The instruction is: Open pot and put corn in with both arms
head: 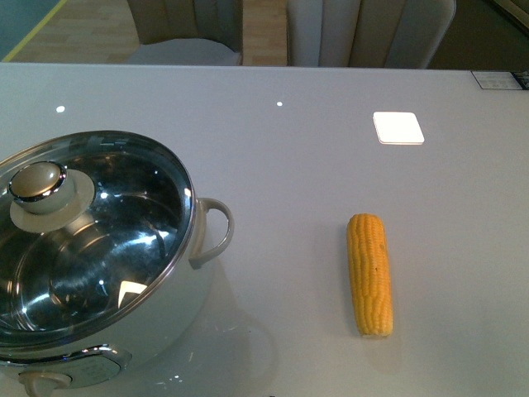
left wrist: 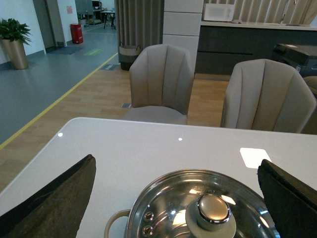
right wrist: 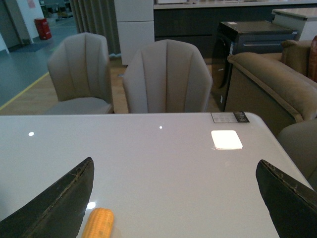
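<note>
You have one pot (head: 180,314) nearest you, cream outside with a shiny steel rim, standing on the pale worktop (head: 289,165). Its one glass lid (head: 107,240) is on, with a single round knob (head: 37,182) on top. One looped handle (head: 216,231) shows on the pot's right side.

One corn (head: 369,273) lies flat to the right of the pot, well apart from it. Its length runs away from you, rounded end farthest. One small white square (head: 397,127) of reflected light shows beyond the corn, farther still from the pot. Two pale chairs (left wrist: 161,82) (left wrist: 267,96) stand past the far edge of the worktop, behind the pot.

Your left end effector (left wrist: 177,161) is spread wide with nothing in it. The pot's lid and knob show between its two dark fingers (left wrist: 59,198). Your right end effector (right wrist: 174,162) is also spread wide and holds nothing. The corn's end shows just beside one of its fingers (right wrist: 54,203), not touching it. Neither arm appears in the front view.
</note>
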`<control>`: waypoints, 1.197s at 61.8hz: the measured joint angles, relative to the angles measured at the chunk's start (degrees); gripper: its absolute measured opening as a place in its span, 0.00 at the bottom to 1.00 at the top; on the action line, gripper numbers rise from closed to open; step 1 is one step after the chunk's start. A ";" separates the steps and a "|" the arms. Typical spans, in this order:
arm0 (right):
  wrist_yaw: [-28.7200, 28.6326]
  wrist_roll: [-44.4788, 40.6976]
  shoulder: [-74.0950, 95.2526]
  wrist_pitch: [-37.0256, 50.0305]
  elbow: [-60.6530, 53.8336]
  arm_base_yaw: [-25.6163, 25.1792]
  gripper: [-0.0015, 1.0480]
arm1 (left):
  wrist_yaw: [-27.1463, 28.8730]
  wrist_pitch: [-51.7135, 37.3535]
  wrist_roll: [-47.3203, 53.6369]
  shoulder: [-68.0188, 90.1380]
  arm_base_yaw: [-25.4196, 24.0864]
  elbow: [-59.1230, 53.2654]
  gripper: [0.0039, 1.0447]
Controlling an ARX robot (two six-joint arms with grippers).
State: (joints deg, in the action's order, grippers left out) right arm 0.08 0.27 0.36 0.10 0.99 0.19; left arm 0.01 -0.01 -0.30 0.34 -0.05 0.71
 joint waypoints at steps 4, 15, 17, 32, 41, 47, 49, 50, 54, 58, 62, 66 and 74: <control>0.00 0.00 0.00 0.00 0.00 0.00 0.92 | 0.00 0.00 0.00 0.00 0.00 0.00 0.93; -0.09 0.00 -0.02 -0.02 0.00 0.00 0.92 | -15.47 18.75 -8.57 13.66 -4.15 8.46 0.93; -0.11 0.00 -0.02 -0.02 0.00 0.00 0.92 | -16.57 18.43 -9.16 16.57 -4.35 9.55 0.93; -0.09 0.00 -0.02 -0.02 0.00 0.00 0.92 | -13.55 1.92 -8.48 35.76 -0.96 13.53 0.93; -0.09 0.00 -0.02 0.00 0.00 0.00 0.92 | -6.23 -15.23 -6.58 54.77 4.24 13.57 0.93; -0.09 0.00 -0.02 -0.02 0.00 0.00 0.92 | -2.23 -25.64 -5.20 66.84 7.39 14.53 0.93; -0.09 0.00 -0.02 -0.02 0.00 0.00 0.92 | -0.87 -29.24 -4.72 71.14 8.55 15.17 0.93; -0.09 0.00 -0.02 -0.02 0.00 0.00 0.92 | -0.28 -30.91 -4.50 73.13 9.07 15.54 0.93; -0.09 0.00 -0.02 -0.02 0.00 0.00 0.92 | 0.94 -34.88 -4.31 78.71 10.34 16.92 0.93; -0.09 0.00 -0.02 -0.02 0.00 0.00 0.92 | 2.10 -37.44 -4.33 83.58 11.17 18.36 0.93; -0.09 0.00 -0.02 -0.02 0.00 0.00 0.92 | 3.32 -39.47 -4.37 87.97 11.74 19.58 0.93; -0.09 0.00 -0.02 -0.02 0.00 0.00 0.92 | 4.61 -41.75 -4.37 93.68 12.35 20.96 0.93; -0.09 0.00 -0.02 -0.02 0.00 0.00 0.92 | 6.19 -43.56 -4.57 99.10 12.61 22.49 0.94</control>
State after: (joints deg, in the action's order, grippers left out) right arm -0.01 0.27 0.34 0.08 0.99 0.19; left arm 6.20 -43.57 -4.86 99.44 12.56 23.20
